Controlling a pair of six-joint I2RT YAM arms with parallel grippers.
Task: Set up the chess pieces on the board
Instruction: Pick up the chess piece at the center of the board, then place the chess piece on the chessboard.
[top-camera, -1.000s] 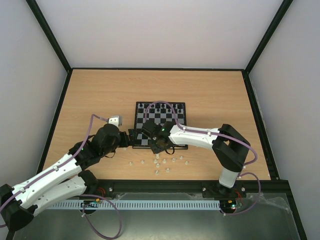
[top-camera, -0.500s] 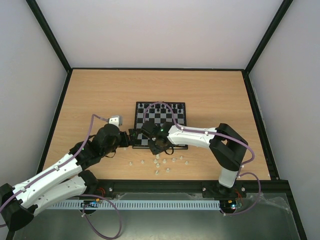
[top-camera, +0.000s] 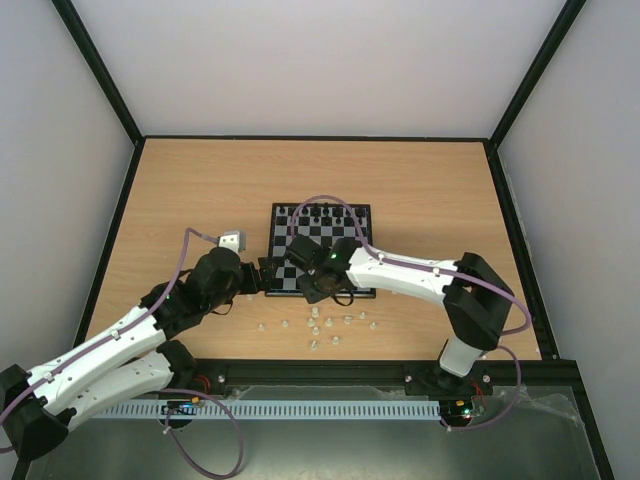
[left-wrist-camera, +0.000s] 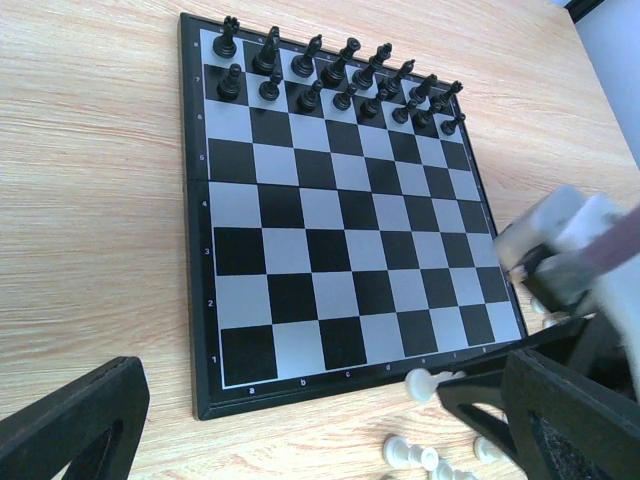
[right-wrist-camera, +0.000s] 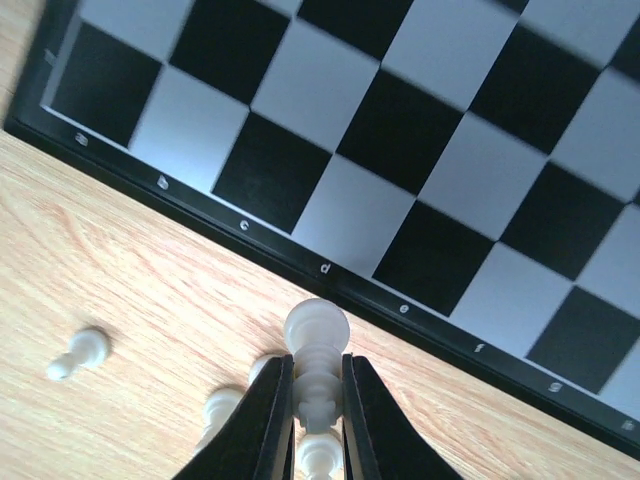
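right gripper (right-wrist-camera: 318, 372) nipped onto white chess piece (right-wrist-camera: 317, 324), near its head | I judge it light, stiff, slippery | left gripper (left-wrist-camera: 300, 405) gaping, empty

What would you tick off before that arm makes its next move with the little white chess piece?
1. The right tool is shut on the white piece: ok.
2. The board has its near two rows free: ok.
3. The black pieces stand on the far rows: ok.
4. The left tool is open and empty: ok.
5. The held piece is lifted off the table: cannot tell.
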